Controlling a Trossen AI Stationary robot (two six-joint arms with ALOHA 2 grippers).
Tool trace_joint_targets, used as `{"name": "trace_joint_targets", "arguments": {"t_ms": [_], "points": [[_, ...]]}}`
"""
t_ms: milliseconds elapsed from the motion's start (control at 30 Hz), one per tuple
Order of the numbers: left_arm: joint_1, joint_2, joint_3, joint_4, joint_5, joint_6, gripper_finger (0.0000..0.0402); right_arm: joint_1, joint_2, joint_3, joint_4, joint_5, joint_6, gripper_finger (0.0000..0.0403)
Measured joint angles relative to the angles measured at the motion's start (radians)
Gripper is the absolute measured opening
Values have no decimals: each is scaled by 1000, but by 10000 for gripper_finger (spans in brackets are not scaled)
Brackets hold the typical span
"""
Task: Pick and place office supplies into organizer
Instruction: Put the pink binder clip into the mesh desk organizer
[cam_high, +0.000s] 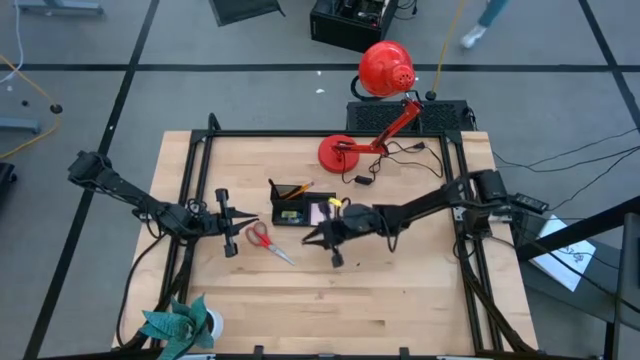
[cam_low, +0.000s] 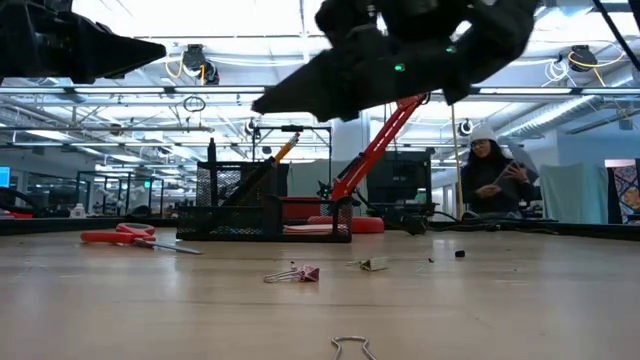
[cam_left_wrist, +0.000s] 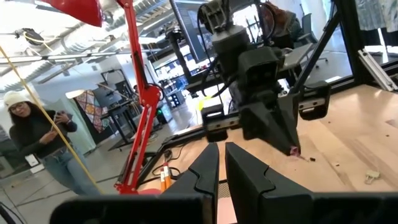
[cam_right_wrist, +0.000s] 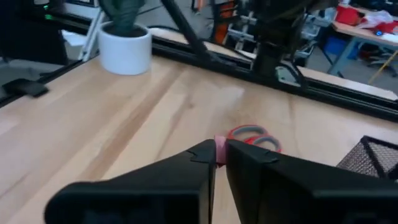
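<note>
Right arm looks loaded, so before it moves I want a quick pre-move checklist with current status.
1. Right end effector grip: shut on a small pink item. Ok.
2. Right end effector above the organizer: it is beside it, not over it. Not ok.
3. Free compartment for the item: cannot tell.
4. Left end effector out of the way: shut, empty, on the far side of the scissors from the organizer. Ok.
5. Scissors out of the path: flat on the table, to the organizer's other side. Ok.
6. Person beyond the table, away from the arms. Ok.
</note>
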Motion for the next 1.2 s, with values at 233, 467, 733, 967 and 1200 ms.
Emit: {"name": "trace_joint_targets", "arguments": {"t_ms": [233, 467, 733, 967, 1200], "points": [[0, 0, 0, 7, 0, 27, 35, -65, 108, 147, -124, -31, -1, 18], [0, 0, 0, 23, 8, 29, 35, -122, 167, 194, -152, 137, 13, 19], [0, 0, 0, 23, 8, 30, 35, -155, 166, 195, -152, 115, 64, 19], [0, 0, 0, 23, 8, 30, 35, -136, 166, 195, -157, 145, 15, 20], [0, 0, 0, 23, 8, 32, 35, -103, 193, 195, -183, 247, -106, 28]]}}
